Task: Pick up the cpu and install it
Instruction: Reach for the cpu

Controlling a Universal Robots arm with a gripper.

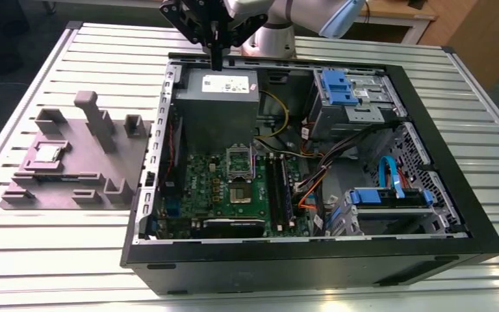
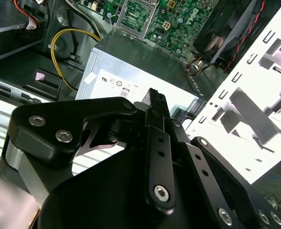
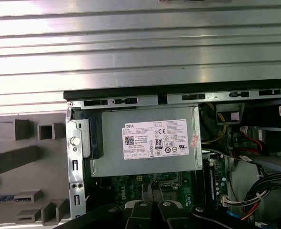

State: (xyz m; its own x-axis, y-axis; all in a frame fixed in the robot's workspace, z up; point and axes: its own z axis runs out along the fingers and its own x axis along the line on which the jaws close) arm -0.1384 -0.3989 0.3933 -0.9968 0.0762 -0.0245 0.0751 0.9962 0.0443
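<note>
Hovering claw [image 1: 217, 65] above PSU [image 1: 215, 107], cpu [image 1: 49, 153] well apart (on grey jig [image 1: 85, 170])

Your cpu [image 1: 49, 153]: silvery-grey top, pale rim.
Your gripper [image 1: 217, 64]: black.
Power supply [image 1: 217, 109]: grey, white label.
Motherboard [image 1: 199, 177]: green.
Table [image 1: 50, 250]: you see silver ribbed slats.

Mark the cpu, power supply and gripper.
cpu [image 1: 49, 153]: exterior view, middle of its metal top.
power supply [image 3: 155, 139]: first wrist view, on its white label.
gripper [image 1: 217, 64]: exterior view, its lower tip.
</note>
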